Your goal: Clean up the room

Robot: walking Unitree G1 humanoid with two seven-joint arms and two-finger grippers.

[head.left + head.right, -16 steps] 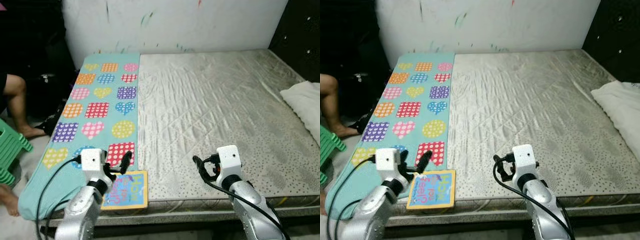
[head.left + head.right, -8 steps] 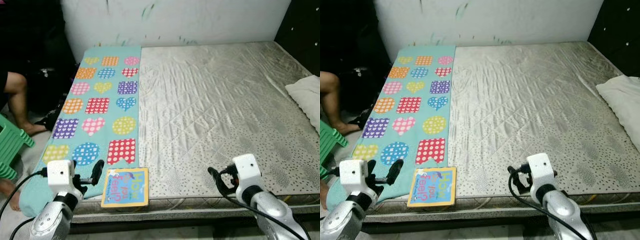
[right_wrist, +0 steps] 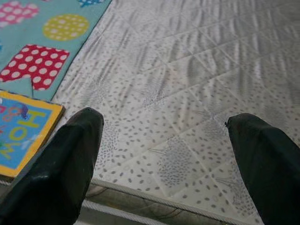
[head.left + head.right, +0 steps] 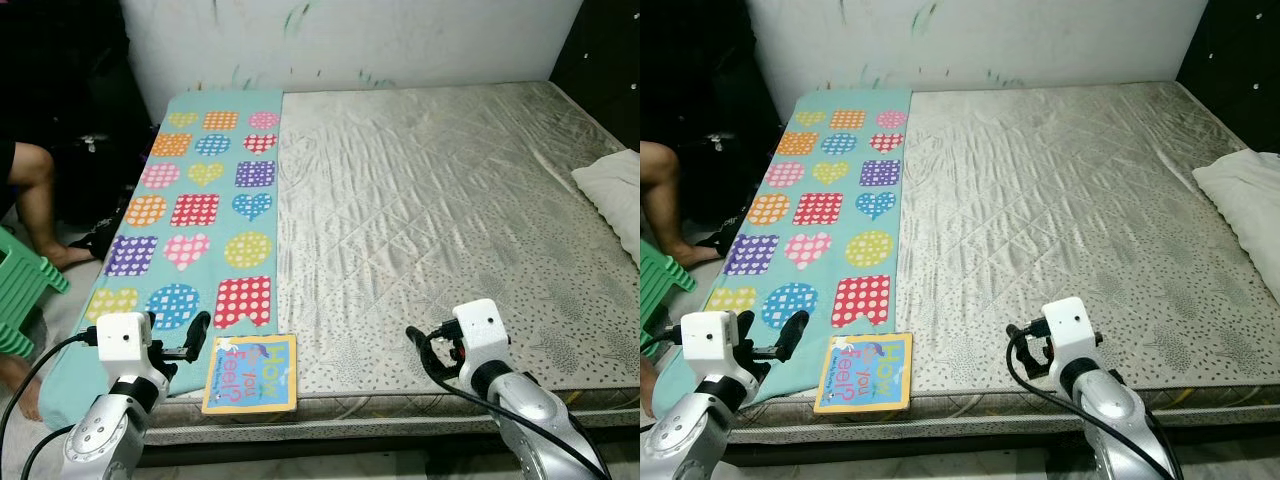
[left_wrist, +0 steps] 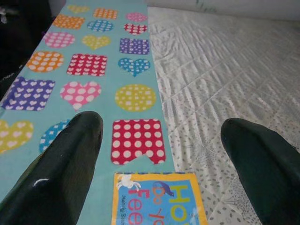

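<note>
A children's picture book [image 4: 250, 373] with a yellow border lies flat at the front edge of the bed, half on the teal mat [image 4: 205, 205] printed with dotted hearts and squares. My left gripper [image 4: 192, 336] hovers just left of the book, open, nothing between its fingers [image 5: 70, 154]; the book [image 5: 159, 200] lies below and ahead of them. My right gripper [image 4: 424, 349] hangs open over the bare grey mattress [image 4: 430, 200] near the front edge, well right of the book [image 3: 21, 133].
A white pillow [image 4: 612, 192] lies at the bed's right side. A person's leg [image 4: 35, 195] and a green plastic stool [image 4: 25, 295] are on the floor left of the bed. A scribbled white wall [image 4: 340, 40] stands behind.
My left gripper has drawn back to the left, from over the book's top edge to beside it. The camera has shifted slightly. The book has not moved.
</note>
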